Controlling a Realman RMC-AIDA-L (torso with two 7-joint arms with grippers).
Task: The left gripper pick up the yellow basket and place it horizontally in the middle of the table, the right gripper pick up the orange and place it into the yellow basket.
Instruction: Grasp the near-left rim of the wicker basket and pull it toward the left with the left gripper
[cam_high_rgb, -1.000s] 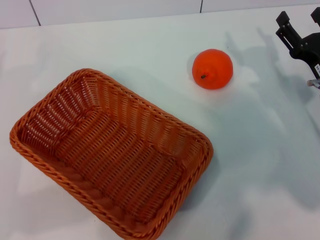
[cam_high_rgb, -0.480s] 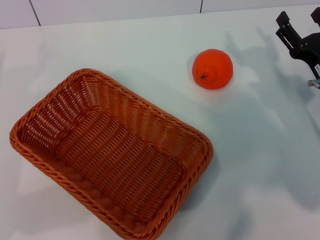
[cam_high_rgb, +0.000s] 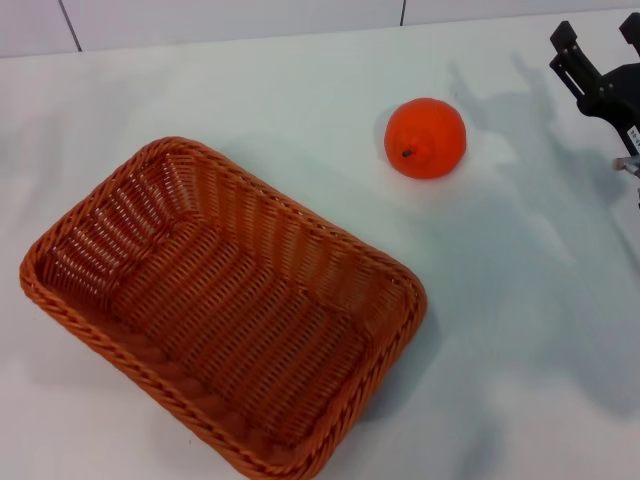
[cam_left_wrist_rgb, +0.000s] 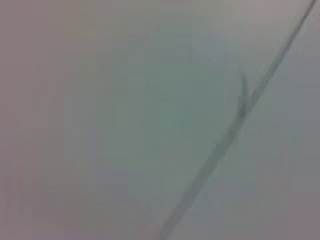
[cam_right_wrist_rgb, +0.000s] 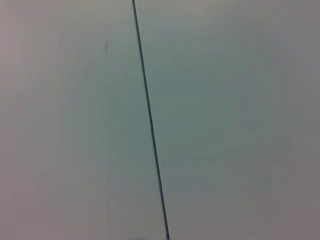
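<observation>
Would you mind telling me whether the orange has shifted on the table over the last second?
No. The orange lies at the same spot on the table, equally far from the brown basket throughout.

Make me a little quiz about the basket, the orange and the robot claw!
1. True or false: the orange lies inside the brown basket.
2. The basket lies: A) straight across, B) slanted, C) upside down?
3. In which corner of the head view is the right gripper?

Key: 1. False, it sits on the table beside the basket. 2. B. 3. Top right, fingers spread, holding nothing.
</observation>
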